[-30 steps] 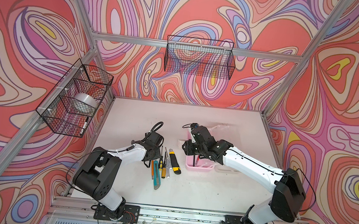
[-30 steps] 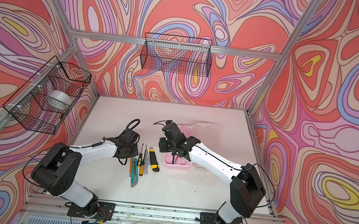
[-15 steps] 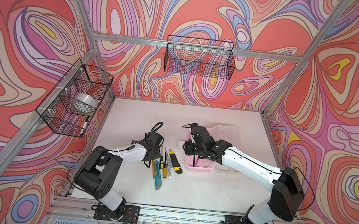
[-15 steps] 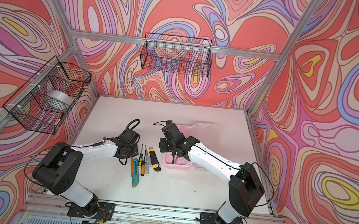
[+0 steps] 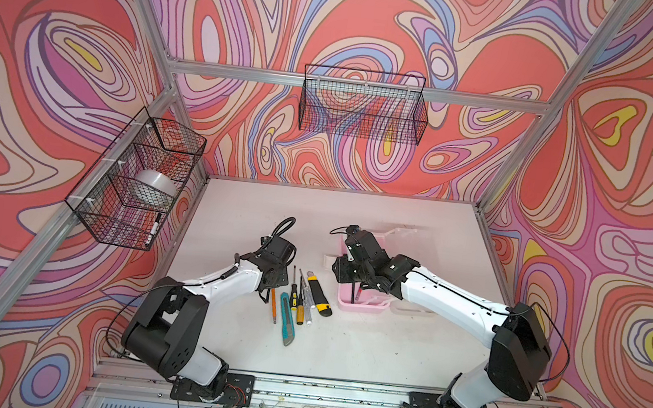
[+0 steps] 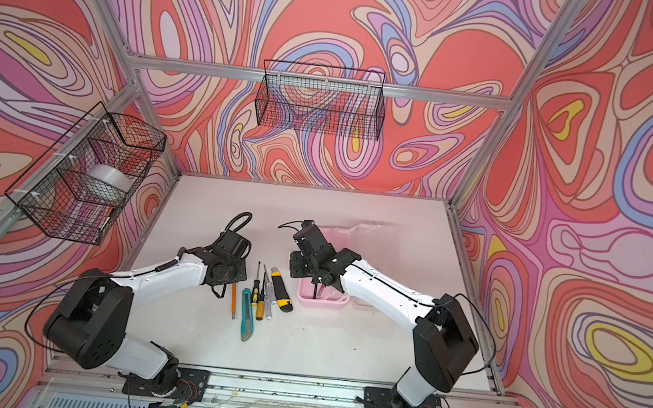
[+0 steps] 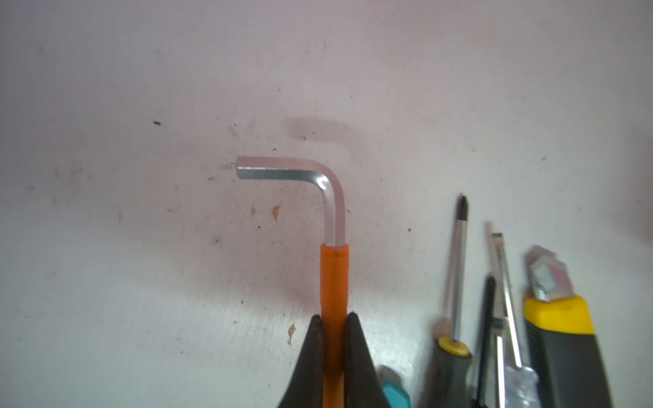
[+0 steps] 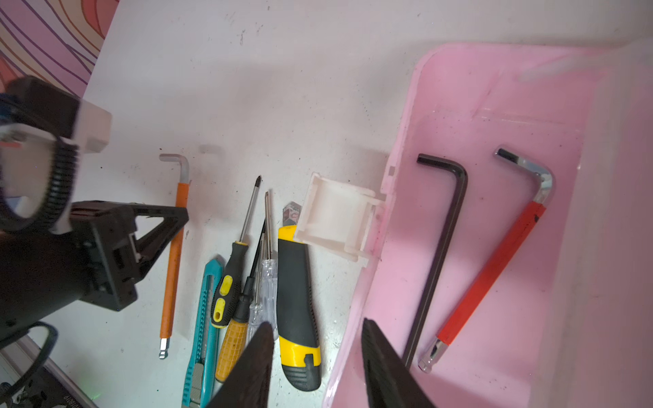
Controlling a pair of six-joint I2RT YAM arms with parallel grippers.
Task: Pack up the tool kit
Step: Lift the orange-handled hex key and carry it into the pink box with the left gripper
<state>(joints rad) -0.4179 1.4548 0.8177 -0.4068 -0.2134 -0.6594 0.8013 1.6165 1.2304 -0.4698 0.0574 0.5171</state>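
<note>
My left gripper [image 7: 334,319] is shut on the orange sleeve of a hex key [image 7: 335,275] that is just off the white table; its silver bent end points away from the jaws. In both top views this key [image 5: 274,301] is the leftmost tool in a row. Beside it lie a teal knife [image 5: 287,318], small screwdrivers [image 5: 295,293] and a yellow-black knife [image 5: 319,296]. My right gripper [image 8: 315,322] is open and holds nothing, hanging over the left rim of the pink case [image 8: 494,106]. Inside the case lie a black hex key [image 8: 441,247] and a red-sleeved hex key [image 8: 494,268].
The case's white latch [image 8: 335,219] sticks out toward the yellow-black knife. Its translucent lid [image 5: 408,239] lies open to the right. A black wire basket [image 5: 139,179] on the left wall holds a tape roll [image 5: 153,185]. Another basket [image 5: 363,104] hangs on the back wall.
My left gripper's jaws have closed onto the orange hex key. The right arm has barely shifted over the case.
</note>
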